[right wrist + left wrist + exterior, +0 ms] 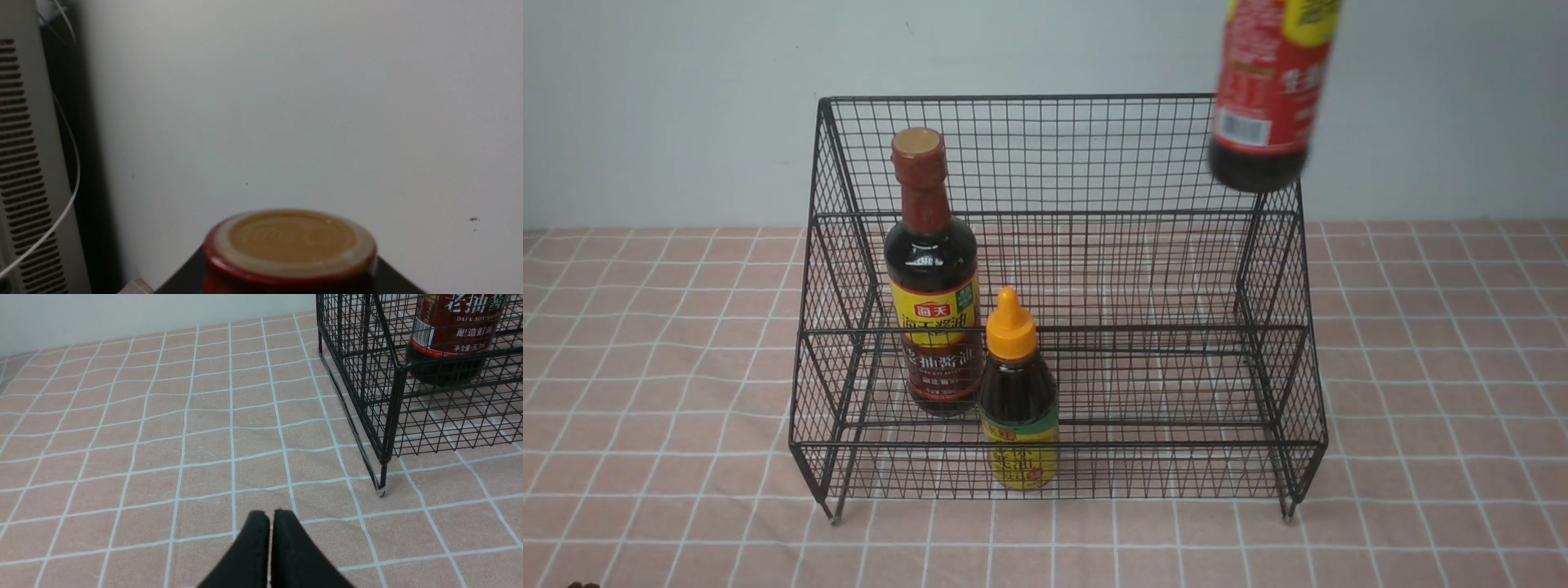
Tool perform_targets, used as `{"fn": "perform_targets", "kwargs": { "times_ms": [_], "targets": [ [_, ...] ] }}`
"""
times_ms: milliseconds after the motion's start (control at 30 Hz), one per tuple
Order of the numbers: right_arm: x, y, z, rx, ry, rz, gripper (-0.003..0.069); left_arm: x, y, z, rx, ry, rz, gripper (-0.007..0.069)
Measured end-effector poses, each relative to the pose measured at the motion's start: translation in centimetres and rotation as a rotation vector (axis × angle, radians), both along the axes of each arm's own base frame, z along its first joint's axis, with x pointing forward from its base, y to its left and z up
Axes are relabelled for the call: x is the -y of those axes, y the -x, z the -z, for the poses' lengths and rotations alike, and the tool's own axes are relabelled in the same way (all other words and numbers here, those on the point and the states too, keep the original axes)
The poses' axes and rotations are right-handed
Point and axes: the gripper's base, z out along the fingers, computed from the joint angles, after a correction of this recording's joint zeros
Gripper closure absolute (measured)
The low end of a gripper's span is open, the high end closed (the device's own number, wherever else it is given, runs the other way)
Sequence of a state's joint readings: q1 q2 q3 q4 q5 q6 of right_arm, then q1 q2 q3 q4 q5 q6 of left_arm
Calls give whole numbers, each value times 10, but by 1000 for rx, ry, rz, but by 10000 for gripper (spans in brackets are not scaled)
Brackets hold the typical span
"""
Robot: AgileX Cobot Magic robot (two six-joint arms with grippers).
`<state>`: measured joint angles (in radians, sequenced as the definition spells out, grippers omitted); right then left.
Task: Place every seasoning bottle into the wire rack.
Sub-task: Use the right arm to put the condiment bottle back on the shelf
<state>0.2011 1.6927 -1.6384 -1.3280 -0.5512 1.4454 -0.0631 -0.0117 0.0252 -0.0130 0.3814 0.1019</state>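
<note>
your right gripper (289, 286) looks clenched on the neck of the red-label bottle (1270, 90): its cap sits right under the wrist camera with dark fingers either side. the bottle hangs high by the far right corner of the wire rack (1058, 327), slightly tilted. bring it left until its base clears the side mesh and hangs over the bare right half of a shelf. square it upright, then lower slowly and let go only once the base rests on the wires. keep well apart from the tall bottle (931, 278) and short bottle (1017, 392) on the left. your left gripper (269, 547) is pressed closed and empty, near the rack's near left leg.
</note>
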Motion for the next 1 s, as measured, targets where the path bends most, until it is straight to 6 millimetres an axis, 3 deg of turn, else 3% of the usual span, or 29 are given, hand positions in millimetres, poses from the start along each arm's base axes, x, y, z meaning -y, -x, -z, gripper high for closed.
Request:
{"fn": "perform_targets", "kwargs": {
  "times_ms": [333, 667, 1000],
  "targets": [
    [-10, -29, 39, -91, 73, 67, 390, 0, 0, 0, 0, 0, 0, 631],
    [-20, -23, 67, -122, 354, -100, 390, 0, 0, 0, 0, 0, 0, 631],
    [-25, -31, 91, -236, 319, -169, 390, 0, 0, 0, 0, 0, 0, 631]
  ]
}}
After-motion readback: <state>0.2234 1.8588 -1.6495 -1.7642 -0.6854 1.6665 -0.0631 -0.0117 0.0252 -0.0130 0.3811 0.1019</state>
